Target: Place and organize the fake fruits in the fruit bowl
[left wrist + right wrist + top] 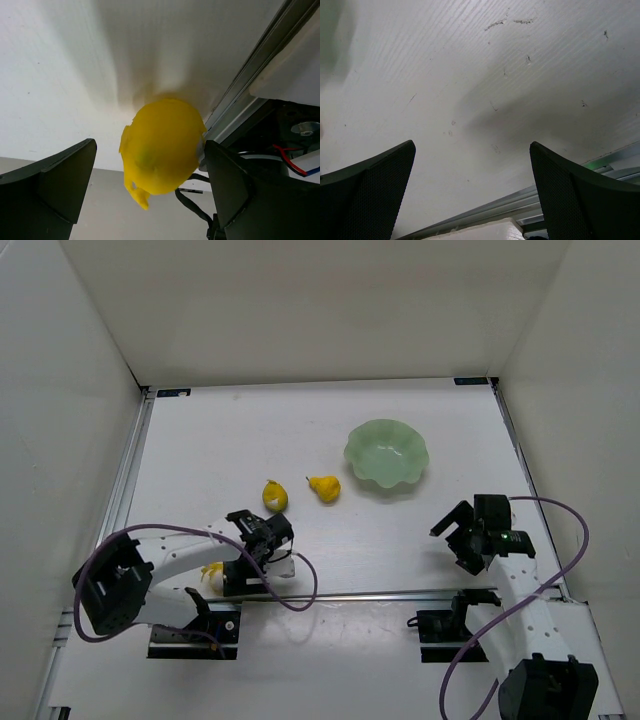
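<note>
- Your landmark is the pale mint-green fruit bowl with a scalloped, petal-like rim (387, 455). It sits upright on the far right part of the white table (230, 440) and holds nothing.
- The small yellow pear-shaped plastic fruit with a stem (323, 487) lies near the bowl's left side, apart from it.
- The small yellow plastic fruit with pale patches (275, 496) lies beyond the pear, farther left of the bowl.
- The third, lemon-like yellow plastic fruit (212, 576) is well apart from the bowl, to its near left, just beside the metal rail at the near edge (400, 592).
- Your left gripper (150, 142) has its fingers spread wide with the lemon-like fruit between them. You cannot tell whether either finger touches it.
- Your right gripper (472, 147) hangs on the near side of the bowl, slightly right of it, with its fingers spread wide over bare table and gripping nothing.
- The tabletop there shows fine scratches and dark specks.
- Plain white walls (300, 310) close in the table on the far, left and right sides.
</note>
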`<action>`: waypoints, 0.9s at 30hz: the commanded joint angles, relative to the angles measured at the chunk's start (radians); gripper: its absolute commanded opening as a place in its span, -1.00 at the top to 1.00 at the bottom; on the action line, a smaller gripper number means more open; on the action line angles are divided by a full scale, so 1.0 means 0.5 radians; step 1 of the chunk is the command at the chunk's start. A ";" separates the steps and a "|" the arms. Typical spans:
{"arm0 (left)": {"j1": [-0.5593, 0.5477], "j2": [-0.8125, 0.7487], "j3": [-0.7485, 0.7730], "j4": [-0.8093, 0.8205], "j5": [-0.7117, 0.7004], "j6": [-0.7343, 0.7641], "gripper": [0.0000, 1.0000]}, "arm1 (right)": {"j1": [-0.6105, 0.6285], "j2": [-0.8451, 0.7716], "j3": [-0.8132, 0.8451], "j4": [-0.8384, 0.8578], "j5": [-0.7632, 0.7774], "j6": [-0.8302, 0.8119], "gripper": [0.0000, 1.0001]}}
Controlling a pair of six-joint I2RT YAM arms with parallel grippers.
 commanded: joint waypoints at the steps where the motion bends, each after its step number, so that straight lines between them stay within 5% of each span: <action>1: -0.009 0.023 -0.053 0.077 0.068 0.063 -1.00 | 0.012 0.046 0.122 0.006 0.056 -0.036 -0.98; 6: 0.036 0.096 -0.118 0.136 0.050 0.103 -0.92 | 0.012 0.123 0.168 0.028 0.056 -0.036 -0.98; 11: 0.138 0.167 -0.038 0.166 0.117 0.103 -0.09 | 0.012 0.160 0.187 0.046 0.074 -0.036 -0.98; 16: 0.178 0.149 0.210 0.090 0.022 0.084 0.19 | 0.012 0.203 0.205 0.064 0.074 -0.036 -0.98; 21: 0.267 0.246 0.955 0.086 0.022 0.084 0.19 | 0.012 0.264 0.223 0.104 0.074 -0.036 -0.98; 27: 0.313 0.829 2.010 0.442 0.117 -0.029 0.15 | 0.012 0.304 0.260 0.144 0.124 -0.054 -0.98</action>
